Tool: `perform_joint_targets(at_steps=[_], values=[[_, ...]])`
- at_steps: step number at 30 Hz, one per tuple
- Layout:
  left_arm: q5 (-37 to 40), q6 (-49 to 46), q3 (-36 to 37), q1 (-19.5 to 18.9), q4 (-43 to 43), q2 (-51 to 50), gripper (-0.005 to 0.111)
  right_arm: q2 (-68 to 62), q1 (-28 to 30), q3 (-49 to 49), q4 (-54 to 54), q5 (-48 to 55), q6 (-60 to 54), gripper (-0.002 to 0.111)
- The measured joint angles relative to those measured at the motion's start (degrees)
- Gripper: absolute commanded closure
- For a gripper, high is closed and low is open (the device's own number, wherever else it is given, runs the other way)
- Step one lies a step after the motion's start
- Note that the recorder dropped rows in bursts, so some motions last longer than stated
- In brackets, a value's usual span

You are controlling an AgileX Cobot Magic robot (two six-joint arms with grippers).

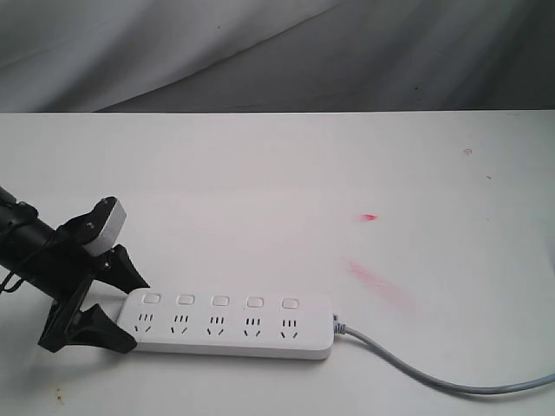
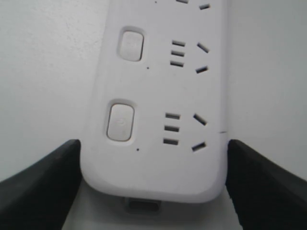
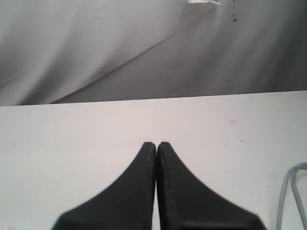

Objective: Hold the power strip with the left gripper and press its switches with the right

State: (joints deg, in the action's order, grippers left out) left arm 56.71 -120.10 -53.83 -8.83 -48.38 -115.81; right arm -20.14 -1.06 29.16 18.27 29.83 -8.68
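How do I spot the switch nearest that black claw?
On the white table lies a white power strip, one end between the left gripper's black fingers. Five square switches run along it; yours is the end one nearest those fingers, farthest from the grey cord.

From my screen the left gripper [image 1: 137, 314] is a black claw. Its two fingers [image 1: 87, 331] are wide, matte and run to a point. It carries a boxy block [image 1: 106, 224], white on one face and grey on the side. The arm [image 1: 30, 236] behind it is slim, round and black, with a thin dark cable [image 1: 7, 284] beside it. Of the right gripper [image 3: 156, 144] I see only two black fingers [image 3: 127, 196], broad at the base and curving narrow to the tips.
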Motion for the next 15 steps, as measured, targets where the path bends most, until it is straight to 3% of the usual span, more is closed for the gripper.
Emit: perform_joint_targets(at_steps=[6,15], values=[[0.00,0.00,0.00,0.00,0.00,0.00,0.051,0.16,0.00,-3.07,-6.77,-1.61,4.03,0.108],[0.00,0.00,0.00,0.00,0.00,0.00,0.051,6.03,0.00,-14.59,-11.98,-13.69,5.87,0.108]])
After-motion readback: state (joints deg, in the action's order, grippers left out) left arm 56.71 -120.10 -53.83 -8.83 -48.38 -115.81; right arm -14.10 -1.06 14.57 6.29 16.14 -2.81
